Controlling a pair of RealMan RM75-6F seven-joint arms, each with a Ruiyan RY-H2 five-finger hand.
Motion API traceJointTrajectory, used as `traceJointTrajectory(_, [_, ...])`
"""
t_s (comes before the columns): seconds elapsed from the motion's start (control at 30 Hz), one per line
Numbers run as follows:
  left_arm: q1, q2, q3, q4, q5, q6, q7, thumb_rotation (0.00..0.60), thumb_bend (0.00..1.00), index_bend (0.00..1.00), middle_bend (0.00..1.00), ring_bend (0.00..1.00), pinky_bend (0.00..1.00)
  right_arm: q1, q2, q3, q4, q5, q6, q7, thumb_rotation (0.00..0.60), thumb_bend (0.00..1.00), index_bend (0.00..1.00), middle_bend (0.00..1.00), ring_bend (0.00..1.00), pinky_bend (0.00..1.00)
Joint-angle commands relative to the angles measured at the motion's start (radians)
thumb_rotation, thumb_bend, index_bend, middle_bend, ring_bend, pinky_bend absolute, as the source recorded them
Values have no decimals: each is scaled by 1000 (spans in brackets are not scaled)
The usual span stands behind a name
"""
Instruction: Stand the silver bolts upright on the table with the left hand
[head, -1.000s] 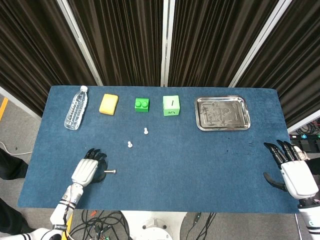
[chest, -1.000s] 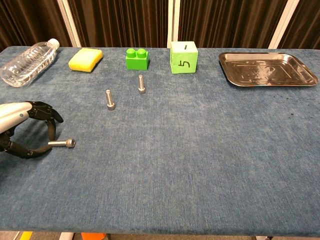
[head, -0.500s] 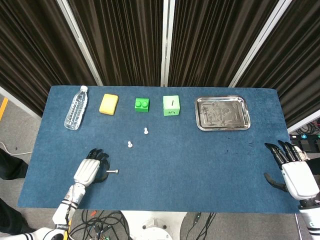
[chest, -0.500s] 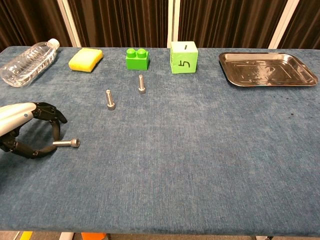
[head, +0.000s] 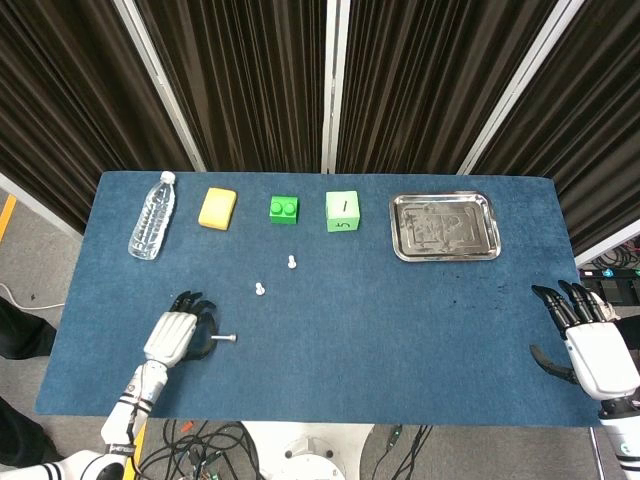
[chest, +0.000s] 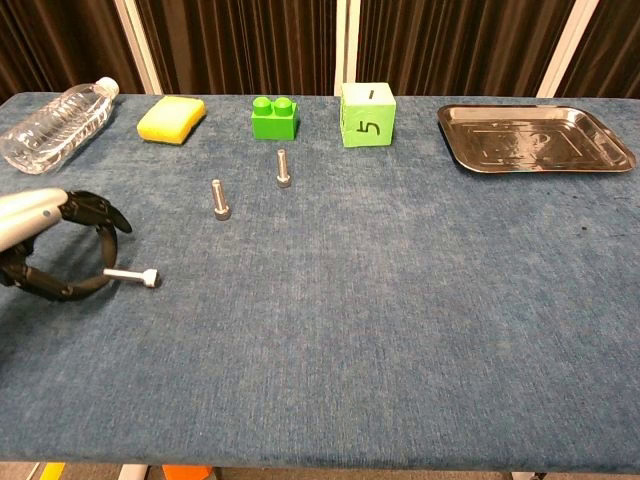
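Note:
My left hand (head: 178, 334) (chest: 55, 250) is at the front left of the blue table, pinching a silver bolt (head: 223, 339) (chest: 134, 276) by its shank. That bolt lies level, head pointing right, just above the cloth. Two more silver bolts stand upright further back: one (head: 259, 289) (chest: 220, 199) in the middle left and another (head: 292, 262) (chest: 284, 169) behind it. My right hand (head: 588, 340) hangs at the table's right edge, fingers spread, holding nothing; it appears only in the head view.
Along the back edge lie a clear water bottle (head: 152, 216) (chest: 52, 125), a yellow sponge (head: 218, 208) (chest: 172, 118), a green brick (head: 284, 209) (chest: 275, 117), a green cube (head: 342, 211) (chest: 367, 114) and a metal tray (head: 444, 226) (chest: 535, 138).
My left hand has lifted slightly and drifted right with the bolt, which stays level. The right hand has barely moved.

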Motion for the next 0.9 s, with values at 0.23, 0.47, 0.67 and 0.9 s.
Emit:
traceJointTrajectory(0.23, [-34,84,-23,-59,8,-13,81,600,427,550,229,59,0,-4,-6,0,8,2,5,8,600,200,78,145,0,10])
traceJointTrajectory(0.47, [-66,121,-38,-106,-11,-41,161,600,427,550,229,58,0,-4,-9,0,14,5,4,13,600,200,78,145,0,11])
traceJointTrajectory(0.67, [-87,122,-42,-116,-38,-65,207,600,422,544,229,58,0,-5,-13,-1,22,10,2,20,600,200,78,145,0,10])
traceJointTrajectory(0.9, [-100,125,-51,-126,-74,-77,224,600,422,527,228,58,0,-7,-14,-1,28,13,2,26,600,201,78,145,0,10])
